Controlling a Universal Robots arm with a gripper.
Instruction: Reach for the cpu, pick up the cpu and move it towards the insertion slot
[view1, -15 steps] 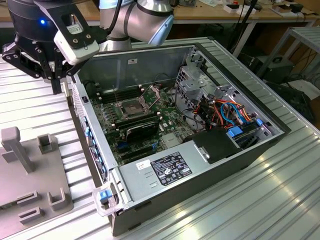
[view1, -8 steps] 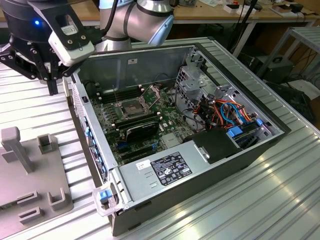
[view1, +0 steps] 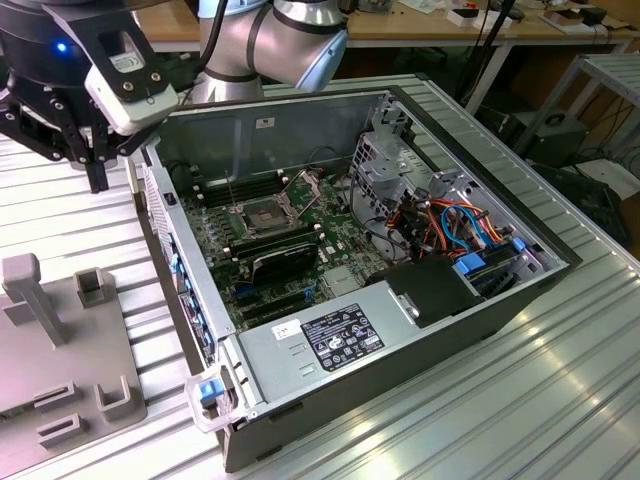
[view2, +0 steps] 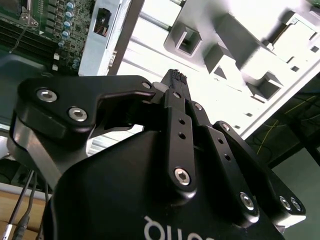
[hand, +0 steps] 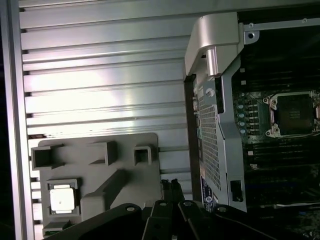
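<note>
The cpu (hand: 62, 199), a small pale silvery square, lies flat in a square recess of the grey block (hand: 95, 185). The insertion slot (view1: 262, 215), silver-framed with a dark centre, sits on the motherboard (view1: 340, 235), well apart.

An open computer case (view1: 400, 372) lay on the ribbed metal tabletop (view1: 500, 425), showing a green motherboard (view1: 335, 235), a drive cage (view1: 385, 165), orange and blue cables (view1: 450, 222) and a labelled power supply (view1: 300, 347). A grey block (view1: 90, 350) with notches and a post sat beside the case, toward the exterior view's left.
</note>
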